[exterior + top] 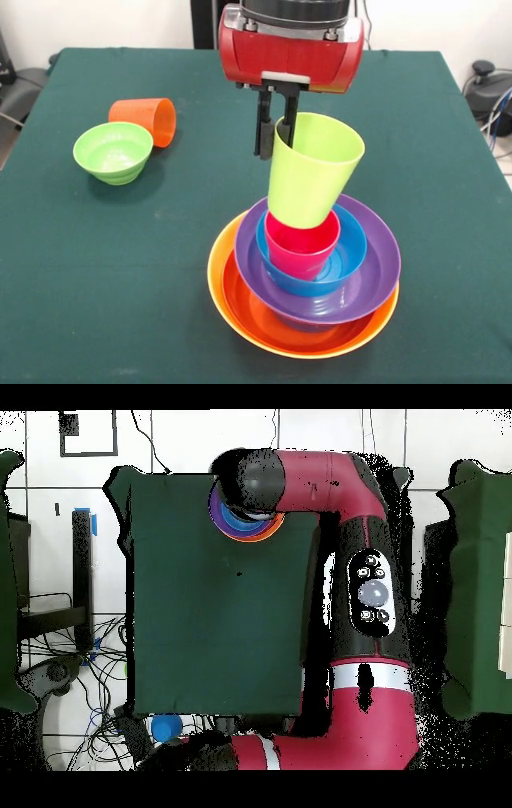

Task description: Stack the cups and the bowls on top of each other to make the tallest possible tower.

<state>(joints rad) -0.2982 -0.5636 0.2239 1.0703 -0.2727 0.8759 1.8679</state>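
Note:
My gripper (274, 144) is shut on the rim of the lime green cup (312, 172), one finger inside and one outside. The cup hangs tilted, its base above the pinkish red cup (302, 244). That cup sits in a blue bowl (348, 256), inside the purple bowl (376, 272), the red-orange bowl (264, 316) and the yellow-orange bowl (218, 272): the tower. The orange cup (148, 118) lies on its side at the left, beside the upright small green bowl (114, 150). In the overhead view only the tower's edge (240, 527) shows under the arm. The pink bowl is out of view.
The green table cloth (96, 280) spreads around the tower. In the overhead view the arm (370, 594) runs along the table's right side, and a small blue round thing (167, 727) lies off the table's bottom edge among cables.

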